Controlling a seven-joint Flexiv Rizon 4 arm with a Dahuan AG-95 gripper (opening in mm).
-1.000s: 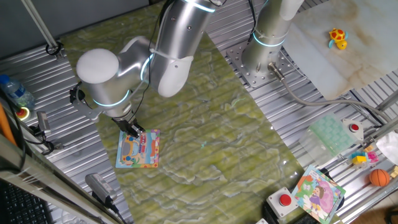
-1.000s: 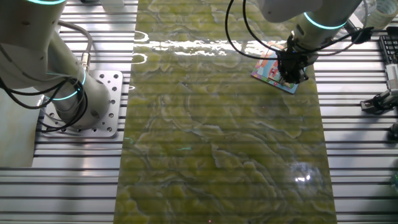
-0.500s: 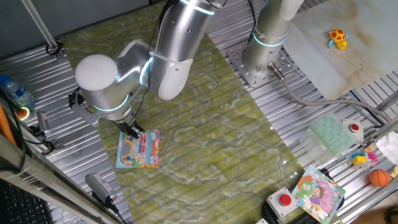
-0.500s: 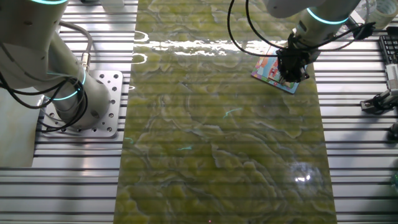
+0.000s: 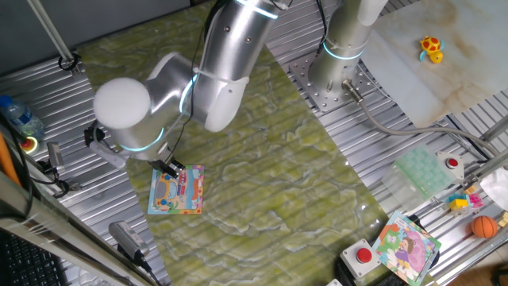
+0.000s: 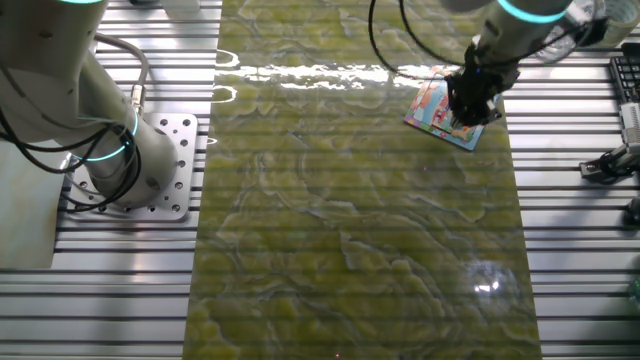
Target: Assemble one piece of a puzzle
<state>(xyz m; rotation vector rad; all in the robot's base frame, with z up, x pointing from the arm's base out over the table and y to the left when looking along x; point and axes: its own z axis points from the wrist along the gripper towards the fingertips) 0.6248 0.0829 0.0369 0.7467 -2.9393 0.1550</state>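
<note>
The puzzle (image 5: 178, 195), a small square board with a light-blue border and an orange and pink picture, lies flat on the green mat; it also shows in the other fixed view (image 6: 432, 108). My gripper (image 5: 169, 168) points down over the board's top corner, just above or touching it, and in the other fixed view (image 6: 468, 108) its dark fingers cover the board's right part. The fingers are too small and dark to tell whether they are open or shut. The piece is not visible; it may be hidden under the fingers.
A second arm's base (image 5: 337, 79) stands at the mat's far edge. A purple-and-green board (image 5: 406, 246), a red button box (image 5: 363, 256), an orange ball (image 5: 484, 227) and a yellow toy (image 5: 431, 48) lie to the right. A bottle (image 5: 20, 115) is at the left.
The arm has shifted slightly, the wrist lifting a little over the board's corner. The puzzle has not moved.
</note>
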